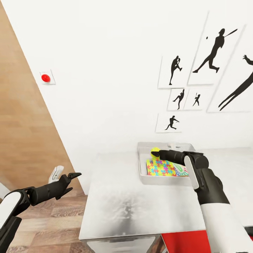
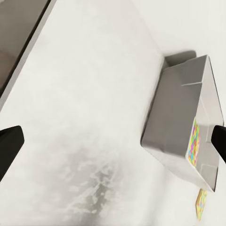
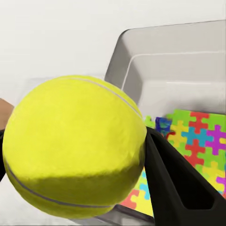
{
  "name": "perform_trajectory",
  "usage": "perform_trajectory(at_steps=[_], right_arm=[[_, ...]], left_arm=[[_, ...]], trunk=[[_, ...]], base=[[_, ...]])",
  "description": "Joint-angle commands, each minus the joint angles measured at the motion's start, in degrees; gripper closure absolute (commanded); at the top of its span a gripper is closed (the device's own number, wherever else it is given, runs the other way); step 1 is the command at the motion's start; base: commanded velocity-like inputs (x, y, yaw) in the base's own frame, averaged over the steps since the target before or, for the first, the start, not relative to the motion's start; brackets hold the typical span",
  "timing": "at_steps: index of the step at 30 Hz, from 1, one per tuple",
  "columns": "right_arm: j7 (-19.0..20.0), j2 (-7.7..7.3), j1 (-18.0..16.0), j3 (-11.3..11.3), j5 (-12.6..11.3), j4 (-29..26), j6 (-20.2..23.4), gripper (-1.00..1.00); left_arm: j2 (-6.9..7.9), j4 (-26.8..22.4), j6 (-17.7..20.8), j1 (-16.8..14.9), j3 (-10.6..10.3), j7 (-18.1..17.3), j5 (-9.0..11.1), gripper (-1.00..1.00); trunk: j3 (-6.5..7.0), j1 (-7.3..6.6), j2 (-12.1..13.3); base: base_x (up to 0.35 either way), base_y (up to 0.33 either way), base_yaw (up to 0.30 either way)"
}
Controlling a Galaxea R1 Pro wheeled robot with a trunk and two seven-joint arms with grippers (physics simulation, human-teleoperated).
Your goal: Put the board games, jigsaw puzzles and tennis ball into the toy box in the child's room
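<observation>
While the right gripper (image 1: 159,153) is clenching the fuzzy yellow tennis ball (image 1: 154,151) over the shallow grey toy box (image 1: 142,165), right of centre, it should be releasing low, above the colourful jigsaw puzzle (image 1: 162,168). At lower left, the left gripper (image 1: 66,177) is hanging released.

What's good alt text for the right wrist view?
A yellow felt tennis ball, gripped by the right claw, fills the foreground above the grey rectangular toy box on the white table. A multicoloured jigsaw puzzle lies inside the box.
</observation>
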Motion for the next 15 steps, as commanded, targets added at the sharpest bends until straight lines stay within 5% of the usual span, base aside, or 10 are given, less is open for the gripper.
perform_trajectory(at_steps=[1, 5, 15], right_arm=[[-0.1, 0.14, -0.3, 0.1, -0.4, 0.7, 0.2, 1.0], [-0.1, 0.63, -1.8, 0.5, -0.3, 5.8, -2.9, 1.0], [-0.2, 0.71, -2.4, 0.7, -0.1, 8.3, -5.9, 1.0]], left_arm=[[0.0, 0.0, 0.1, -0.1, 0.1, 0.6, 0.6, -1.0], [-0.02, 0.1, 0.1, -0.1, 0.1, 0.6, 0.6, -1.0], [-0.01, 0.1, 0.1, -0.1, 0.1, 0.6, 0.6, -1.0]], trunk=[[-0.12, 0.03, -0.1], [-0.12, 0.03, -0.1], [-0.12, 0.03, -0.1]], base=[[0.0, 0.0, 0.0], [0.013, 0.005, 0.0], [0.119, 0.081, 0.0]])
